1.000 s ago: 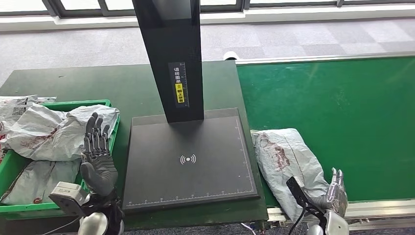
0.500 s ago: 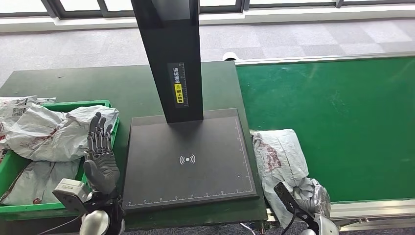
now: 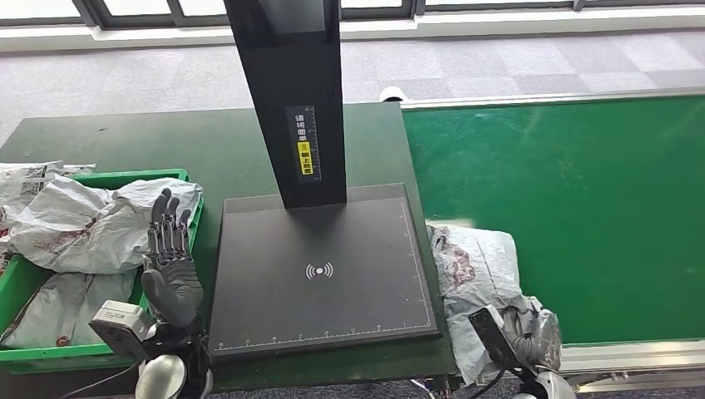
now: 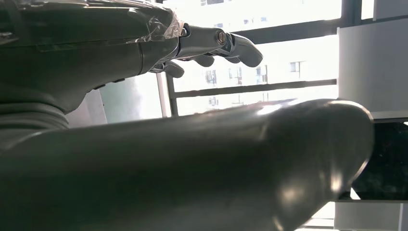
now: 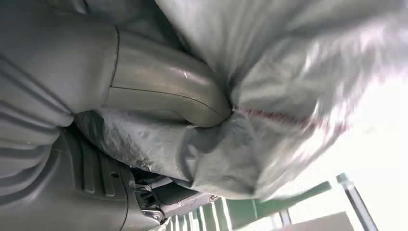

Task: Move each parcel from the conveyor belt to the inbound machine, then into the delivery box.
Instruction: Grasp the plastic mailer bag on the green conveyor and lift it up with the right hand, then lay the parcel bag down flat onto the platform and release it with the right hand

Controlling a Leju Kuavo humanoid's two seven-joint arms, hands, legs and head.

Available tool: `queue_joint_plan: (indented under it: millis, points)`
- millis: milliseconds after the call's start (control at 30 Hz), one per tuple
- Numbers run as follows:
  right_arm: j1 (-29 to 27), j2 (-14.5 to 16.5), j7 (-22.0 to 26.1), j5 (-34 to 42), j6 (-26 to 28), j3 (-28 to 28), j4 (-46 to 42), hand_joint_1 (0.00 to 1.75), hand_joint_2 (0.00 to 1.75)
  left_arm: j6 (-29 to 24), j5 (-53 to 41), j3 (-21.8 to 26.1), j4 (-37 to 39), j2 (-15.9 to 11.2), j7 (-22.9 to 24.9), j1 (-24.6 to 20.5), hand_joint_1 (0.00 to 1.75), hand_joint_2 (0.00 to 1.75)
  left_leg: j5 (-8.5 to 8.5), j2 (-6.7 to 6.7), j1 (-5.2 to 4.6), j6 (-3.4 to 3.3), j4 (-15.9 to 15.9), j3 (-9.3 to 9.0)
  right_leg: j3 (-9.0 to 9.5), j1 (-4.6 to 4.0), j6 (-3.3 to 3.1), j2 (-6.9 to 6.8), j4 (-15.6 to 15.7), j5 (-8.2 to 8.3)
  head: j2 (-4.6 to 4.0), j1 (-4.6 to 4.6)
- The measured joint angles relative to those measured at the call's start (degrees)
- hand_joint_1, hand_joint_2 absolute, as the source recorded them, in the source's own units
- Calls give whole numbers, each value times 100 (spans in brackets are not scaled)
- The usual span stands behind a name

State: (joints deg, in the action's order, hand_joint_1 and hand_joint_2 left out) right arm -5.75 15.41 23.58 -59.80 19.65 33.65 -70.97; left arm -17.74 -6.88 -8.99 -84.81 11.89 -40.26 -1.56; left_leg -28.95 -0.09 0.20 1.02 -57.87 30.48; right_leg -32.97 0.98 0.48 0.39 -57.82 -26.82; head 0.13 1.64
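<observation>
A grey plastic parcel (image 3: 475, 274) with red print lies at the near left edge of the green conveyor belt (image 3: 582, 199), beside the black inbound machine (image 3: 320, 274). My right hand (image 3: 536, 337) grips the parcel's near end, and the bag bunches around it. In the right wrist view the thumb (image 5: 163, 91) presses into the crumpled parcel (image 5: 288, 96). My left hand (image 3: 170, 266) is raised with fingers apart and upright, holding nothing, between the machine and the green delivery box (image 3: 166, 176). The left wrist view shows that open hand (image 4: 207, 43) against bright windows.
The green box holds several grey parcels (image 3: 83, 224), and another parcel (image 3: 25, 179) lies over its far left rim. The machine's black post (image 3: 291, 91) rises at the platform's far side. A dark green table (image 3: 166, 141) carries the box and machine.
My right hand has closed on the parcel's near end and drawn it slightly toward me, so the bag has crumpled. My left hand has barely moved.
</observation>
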Motion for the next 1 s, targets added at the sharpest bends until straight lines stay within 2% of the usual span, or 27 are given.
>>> queue_joint_plan:
  millis: [167,267,433,500,667,767,867,1000]
  points:
    - [-320,194,959,1575,765,-85,-1046,175,175,-137,66,-52,-4,-23,0,24,0,0,0,-13,0,-1,0,9,-4,1,0,-11,0,-1,0,0]
    - [-471,274,1193,1891,983,-171,-1507,175,175,-174,95,-103,-4,-44,0,27,0,0,-1,-11,0,-2,0,10,-7,3,0,-10,0,-2,0,0]
    - [-762,334,1609,2912,1837,-493,-2256,175,175,-272,131,-169,-5,-64,0,35,0,0,-1,-14,0,-3,0,19,-6,4,0,-12,0,-2,0,0]
    - [-849,336,1640,3094,1987,-668,-2627,175,175,-297,135,-181,-9,-66,-1,44,0,0,-3,-7,0,-3,0,37,-6,4,0,-8,0,-2,0,0]
    - [-934,377,1646,2980,2028,-1084,-3543,175,175,-314,107,-187,-50,-67,-2,75,0,0,-4,-4,0,-4,1,54,-5,4,0,-7,0,-3,0,0]
    - [-916,398,1649,2510,2043,-1545,-3969,175,175,-277,78,-189,-51,-63,-2,77,0,0,-4,-3,0,-3,1,52,-5,1,0,-6,-1,-3,0,0]
    - [-856,422,1659,1993,2044,-2155,-4162,175,175,-206,48,-217,-41,-50,-1,54,0,0,2,-5,1,-1,1,16,-6,-2,-1,-5,-1,-2,0,0]
    - [-778,437,1658,1721,2043,-2736,-4151,175,175,-167,52,-274,3,-38,0,-7,0,0,8,-10,7,2,1,8,-4,-2,-2,-9,-2,-1,0,-1]
